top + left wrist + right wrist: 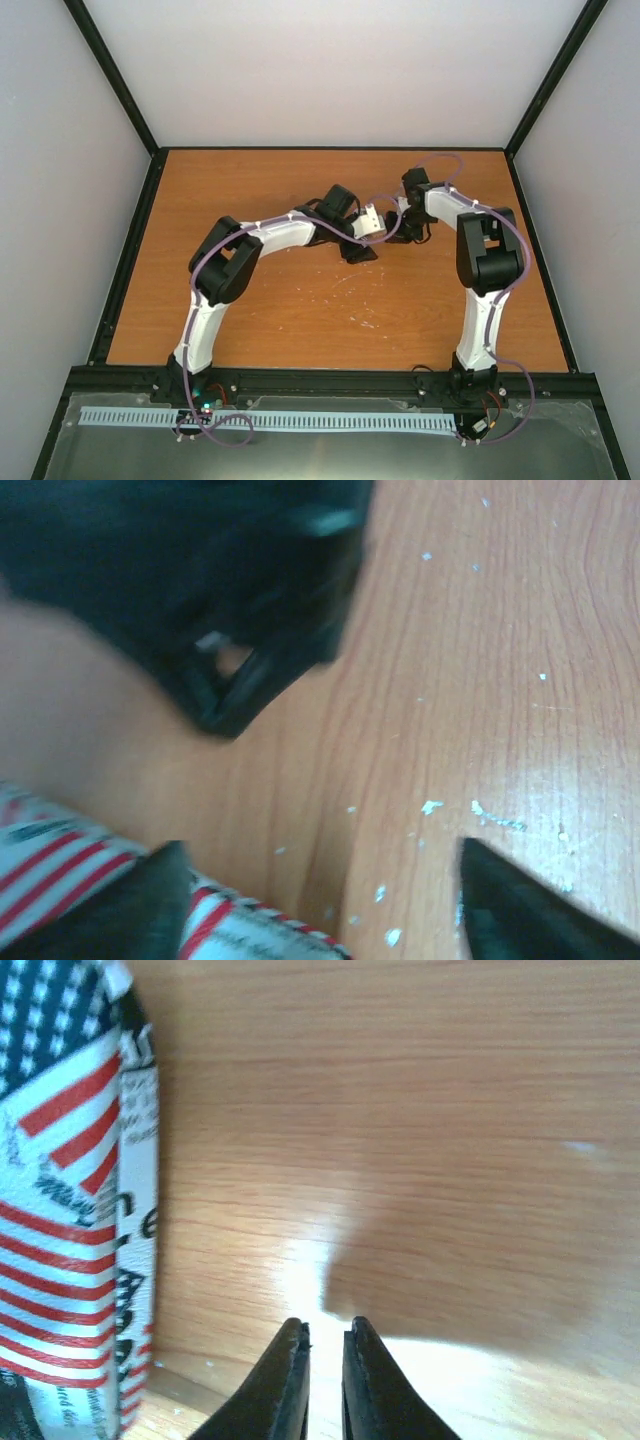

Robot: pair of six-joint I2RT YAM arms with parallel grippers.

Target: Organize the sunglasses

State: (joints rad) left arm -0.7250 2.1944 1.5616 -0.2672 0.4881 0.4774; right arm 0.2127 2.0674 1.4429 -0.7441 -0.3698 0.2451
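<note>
Nowhere in sight: sunglasses out of view, both grippers by the flag case [70,1210]

We find no sunglasses in any of the three views, so we cannot say where they lie. We judge that they are either shut inside the case or hidden under the arms, which meet over the middle of the table [300,320] in the overhead view. The case is printed with red and white stripes, a starred blue field and black lettering. It fills the left edge of the right wrist view and shows again in the bottom left corner of the left wrist view.

The left gripper [320,845] has its jaws wide apart with nothing clamped; one finger [140,905] sits over the case and the other over bare wood. The right gripper [325,1325] has its fingers drawn almost together, with only a thin slit between them, and it holds nothing. It hangs just beside the case, and we cannot tell whether it touches it.

As for handling, we expect a pair of sunglasses to be very light, so little squeeze is needed. We expect the frame to be thin and springy, the temple arms easy to bend at the hinges, and the lenses smooth, slippery and quick to scratch. We would take hold at the bridge or across the folded temples near a hinge, where the frame is stiffest, and keep the pads off the lenses. If the pair is already inside, then the case is the thing to grip, across its narrow width, as it looks rigid enough to bear firm pressure
</note>
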